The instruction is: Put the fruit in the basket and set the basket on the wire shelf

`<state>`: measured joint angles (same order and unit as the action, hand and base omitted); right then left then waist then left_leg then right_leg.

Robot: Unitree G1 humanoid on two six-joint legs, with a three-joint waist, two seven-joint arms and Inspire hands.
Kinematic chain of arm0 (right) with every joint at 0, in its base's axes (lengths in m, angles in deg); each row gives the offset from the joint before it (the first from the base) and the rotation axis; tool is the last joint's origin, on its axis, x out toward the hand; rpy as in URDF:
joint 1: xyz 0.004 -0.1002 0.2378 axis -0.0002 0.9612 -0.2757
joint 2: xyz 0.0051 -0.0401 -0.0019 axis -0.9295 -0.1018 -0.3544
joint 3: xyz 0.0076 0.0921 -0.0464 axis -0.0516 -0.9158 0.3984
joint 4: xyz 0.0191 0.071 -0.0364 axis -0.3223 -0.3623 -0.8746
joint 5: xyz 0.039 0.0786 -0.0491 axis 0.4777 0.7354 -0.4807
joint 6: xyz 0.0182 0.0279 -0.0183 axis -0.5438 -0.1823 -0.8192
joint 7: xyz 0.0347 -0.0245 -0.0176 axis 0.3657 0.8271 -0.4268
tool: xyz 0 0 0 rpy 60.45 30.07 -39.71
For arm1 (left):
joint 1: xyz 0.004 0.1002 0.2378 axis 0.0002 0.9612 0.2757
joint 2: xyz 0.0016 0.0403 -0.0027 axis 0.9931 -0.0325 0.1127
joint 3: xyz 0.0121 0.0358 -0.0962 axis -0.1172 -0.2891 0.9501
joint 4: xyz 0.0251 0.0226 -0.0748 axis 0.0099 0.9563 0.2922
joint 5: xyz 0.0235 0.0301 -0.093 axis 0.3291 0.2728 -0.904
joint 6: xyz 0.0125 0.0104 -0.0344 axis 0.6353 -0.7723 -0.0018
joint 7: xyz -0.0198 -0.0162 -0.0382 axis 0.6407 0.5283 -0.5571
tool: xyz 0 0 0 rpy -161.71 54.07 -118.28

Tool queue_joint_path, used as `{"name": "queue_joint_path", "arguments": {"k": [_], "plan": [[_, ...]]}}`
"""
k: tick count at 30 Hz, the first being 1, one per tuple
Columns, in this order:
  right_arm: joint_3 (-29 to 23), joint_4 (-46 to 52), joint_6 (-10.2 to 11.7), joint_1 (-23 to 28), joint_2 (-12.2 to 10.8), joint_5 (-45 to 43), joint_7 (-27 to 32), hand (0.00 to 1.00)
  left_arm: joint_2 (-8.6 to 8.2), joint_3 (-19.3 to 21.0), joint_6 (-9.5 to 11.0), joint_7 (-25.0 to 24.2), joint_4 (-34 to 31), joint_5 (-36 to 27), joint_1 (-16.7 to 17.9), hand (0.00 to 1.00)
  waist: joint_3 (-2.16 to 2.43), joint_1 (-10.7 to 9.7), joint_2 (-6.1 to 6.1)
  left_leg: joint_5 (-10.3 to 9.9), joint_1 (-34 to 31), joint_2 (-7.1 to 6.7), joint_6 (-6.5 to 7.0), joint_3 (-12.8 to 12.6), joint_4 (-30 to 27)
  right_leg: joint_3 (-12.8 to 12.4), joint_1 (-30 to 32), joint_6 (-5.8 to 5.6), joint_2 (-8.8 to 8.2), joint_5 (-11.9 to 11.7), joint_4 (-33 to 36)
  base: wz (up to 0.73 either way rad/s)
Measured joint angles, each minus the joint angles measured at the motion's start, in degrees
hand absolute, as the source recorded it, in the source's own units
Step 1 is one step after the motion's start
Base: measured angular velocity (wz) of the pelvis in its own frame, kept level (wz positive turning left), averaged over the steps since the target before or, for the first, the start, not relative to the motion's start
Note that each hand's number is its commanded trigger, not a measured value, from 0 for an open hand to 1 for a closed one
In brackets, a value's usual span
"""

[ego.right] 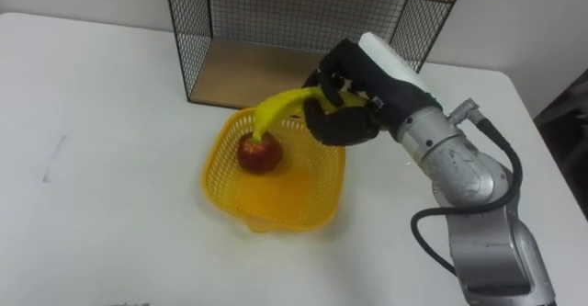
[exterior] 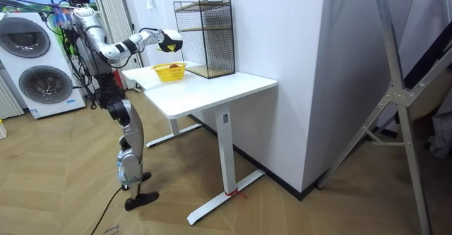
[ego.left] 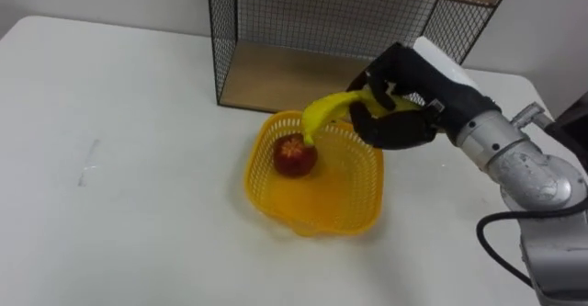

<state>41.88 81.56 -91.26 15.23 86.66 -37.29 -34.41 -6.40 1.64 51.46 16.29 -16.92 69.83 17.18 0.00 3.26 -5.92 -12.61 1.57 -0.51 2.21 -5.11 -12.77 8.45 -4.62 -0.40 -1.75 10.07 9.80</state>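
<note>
The right hand [ego.left: 397, 131], fingers curled round one end of the banana [ego.left: 323, 113], hangs over the yellow basket [ego.left: 260, 191]. An apple [ego.left: 295, 155] lies inside, under the banana's free tip. The wire shelf [ego.left: 276, 76] stands just beyond the hand. The room view adds the robot standing at the bench's [exterior: 212, 87] end, with washing machines [exterior: 32, 73] behind it.

Bright, even room light lies over the white surface [ego.left: 138, 159]. The basket [ego.left: 354, 191] throws a faint, soft-edged shadow beneath it

table [ego.left: 119, 95]: white, took up most of the frame.
basket [ego.left: 354, 205]: yellow, stood on the table at centre.
wire shelf [ego.left: 276, 76]: stood at upper centre, just behind the basket.
</note>
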Motion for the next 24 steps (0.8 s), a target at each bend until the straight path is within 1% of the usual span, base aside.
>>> {"name": "queue_joint_path", "arguments": {"k": [4, 12, 16, 24], "plan": [[0.0, 0.3, 0.0, 0.2, -0.1, 0.0, -1.4, 0.0, -0.1, 0.0, -0.5, 0.0, -0.5, 0.0, -0.3, 0.0, -0.06, 0.1, 0.1, 0.0, 0.0, 0.0, 0.0, 0.0, 0.0, -0.2, 0.0, 0.0, 0.01, 0.0, 0.0, 0.0], [0.0, 0.4, 0.0, 1.1, -0.7, -0.2, -2.8, 0.0, -0.51, -0.1, -0.5, 0.6, -0.9, 0.0, -0.8, 0.0, 0.03, 0.2, -0.02, 0.0, -0.2, 0.0, 0.0, 0.0, 0.0, 0.2, -0.1, 0.0, 0.01, 0.0, 0.0, 0.0], [0.0, 0.4, 0.0, 1.5, -0.9, -0.2, -3.0, 0.0, -0.5, -0.1, -0.5, 1.2, -0.9, 0.0, -1.0, 0.0, -0.01, 0.3, 0.05, 0.0, -0.2, -0.01, 0.0, 0.0, -0.1, -0.1, -0.1, 0.0, 0.01, 0.0, 0.0, 0.0], [0.0, 0.4, -0.1, 1.5, -0.9, -0.1, -3.1, 0.0, -0.46, -0.2, -0.5, 1.2, -0.9, 0.0, -0.6, 0.0, 0.01, 0.3, 0.01, 0.0, -0.1, -0.03, 0.0, 0.3, -0.1, 0.1, -0.1, 0.0, 0.02, 0.0, 0.0, 0.01]]}}
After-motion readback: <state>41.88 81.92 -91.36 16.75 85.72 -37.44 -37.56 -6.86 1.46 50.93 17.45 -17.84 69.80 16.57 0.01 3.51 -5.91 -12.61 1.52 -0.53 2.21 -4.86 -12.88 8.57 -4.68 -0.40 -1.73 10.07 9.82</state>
